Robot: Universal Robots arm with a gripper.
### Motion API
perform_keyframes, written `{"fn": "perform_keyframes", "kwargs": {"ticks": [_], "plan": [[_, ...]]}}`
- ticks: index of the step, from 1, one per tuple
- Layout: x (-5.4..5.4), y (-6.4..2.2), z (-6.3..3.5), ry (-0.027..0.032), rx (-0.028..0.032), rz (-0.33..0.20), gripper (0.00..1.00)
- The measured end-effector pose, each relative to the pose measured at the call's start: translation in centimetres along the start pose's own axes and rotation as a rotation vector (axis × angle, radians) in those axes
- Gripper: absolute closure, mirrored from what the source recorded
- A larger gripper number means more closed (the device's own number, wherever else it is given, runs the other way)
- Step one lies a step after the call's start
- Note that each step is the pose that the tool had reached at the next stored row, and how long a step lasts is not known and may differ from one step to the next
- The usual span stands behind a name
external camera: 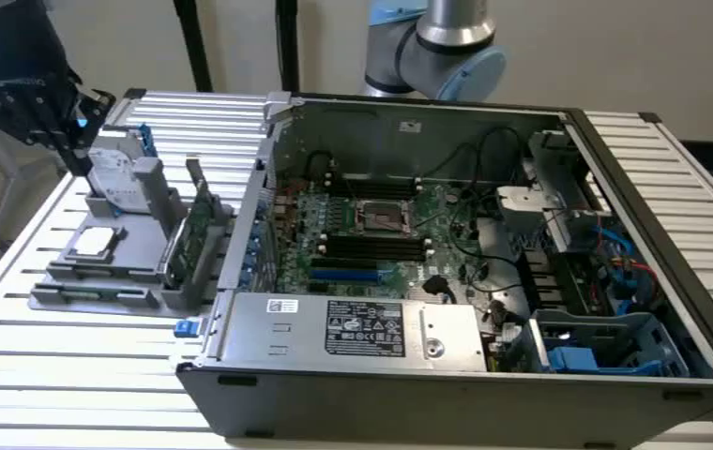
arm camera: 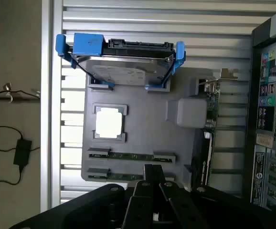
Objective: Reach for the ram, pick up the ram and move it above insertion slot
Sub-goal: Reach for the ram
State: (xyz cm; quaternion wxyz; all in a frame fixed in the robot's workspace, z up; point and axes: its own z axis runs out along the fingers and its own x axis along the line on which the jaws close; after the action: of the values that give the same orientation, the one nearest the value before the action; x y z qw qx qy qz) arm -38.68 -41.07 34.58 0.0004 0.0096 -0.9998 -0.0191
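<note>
Two fingers of the gripper (external camera: 76, 159) are held together, empty, above the grey tray (arm camera: 143, 102) at the exterior view's left. The ram (arm camera: 131, 156) is seated on edge in a tray slot, with a second stick (arm camera: 119, 176) just beside it. It is judged light, stiff and fragile; a hold across its long faces at mid-length is advised, with little force. The computer case (external camera: 457, 394) is placed at that view's right.
</note>
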Motion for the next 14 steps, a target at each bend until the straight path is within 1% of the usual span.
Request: {"fn": "perform_keyframes", "kwargs": {"ticks": [14], "plan": [[0.03,-0.03,-0.01,0.0003,0.0002,0.000,0.89]]}}
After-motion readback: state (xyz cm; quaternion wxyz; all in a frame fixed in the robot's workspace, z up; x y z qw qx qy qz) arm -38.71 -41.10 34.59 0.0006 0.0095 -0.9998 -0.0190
